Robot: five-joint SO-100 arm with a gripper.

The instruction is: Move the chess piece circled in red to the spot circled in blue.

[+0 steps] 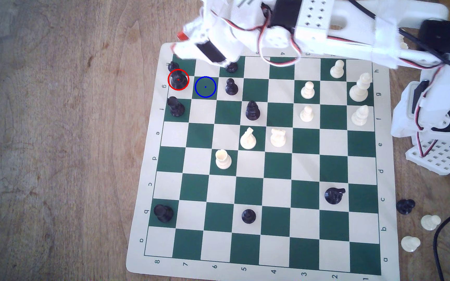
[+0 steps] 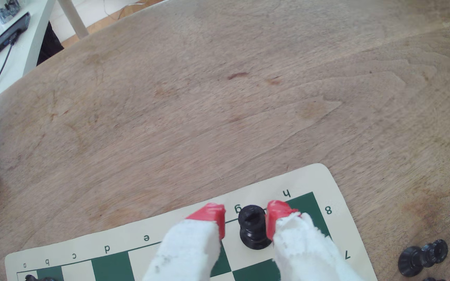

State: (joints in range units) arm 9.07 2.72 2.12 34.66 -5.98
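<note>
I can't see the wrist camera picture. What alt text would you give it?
Two red-tipped white gripper fingers stand open around an upright black chess piece near the corner of a green and cream chessboard. Bare wooden table lies beyond.

The exterior view is looking steeply down from above the chessboard (image 1: 259, 162); the wrist view is looking closely past the claw (image 2: 245, 218) at the shared board corner.
</note>
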